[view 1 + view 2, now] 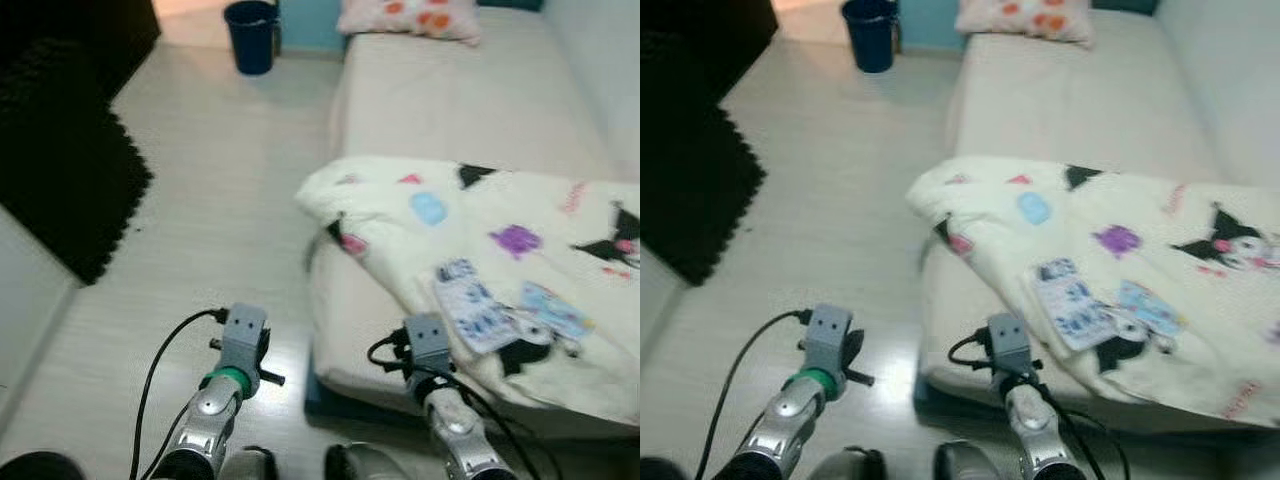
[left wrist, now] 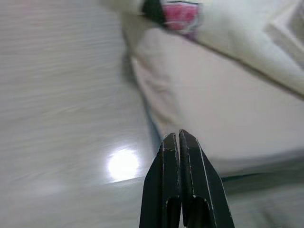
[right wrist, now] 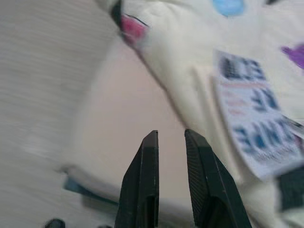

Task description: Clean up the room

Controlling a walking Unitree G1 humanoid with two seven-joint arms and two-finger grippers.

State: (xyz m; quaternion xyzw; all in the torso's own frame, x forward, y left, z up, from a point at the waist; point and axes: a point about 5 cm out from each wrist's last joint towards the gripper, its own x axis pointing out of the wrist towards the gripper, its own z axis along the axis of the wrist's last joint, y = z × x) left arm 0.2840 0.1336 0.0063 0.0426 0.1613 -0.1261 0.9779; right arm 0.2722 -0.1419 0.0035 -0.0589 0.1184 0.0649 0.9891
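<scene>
Here's the sofa [image 1: 450, 100], long and pale, and everything gets placed off it. Draped over its near end is the cream blanket [image 1: 520, 260] with cartoon prints, one corner spilling off the sofa's front edge toward the floor [image 1: 200, 200]. Away from the sofa across that floor, a black mat [image 1: 70, 170]. At the sofa's far end, an orange-spotted pillow [image 1: 410, 18], and just off that end on the floor, a dark blue bin [image 1: 251, 35].

On the blanket, close to the sofa's front edge, lie the things that look like the clutter to clear: a white packet with blue print [image 1: 472, 305] and, touching it, a smaller pale blue packet [image 1: 553, 312].

Right end effector [image 3: 170, 137] hangs low in front of the sofa's edge, fingers slightly parted, nothing between them, aimed up toward that printed packet. Left end effector [image 2: 179, 135] sits over the floor beside the sofa's corner, fingers pressed together, empty.

The call here, I'd say: open the right wider, come in flat over the packet, and pinch its near edge only. The blanket is soft and loose, so a deep grab would likely drag fabric along.
</scene>
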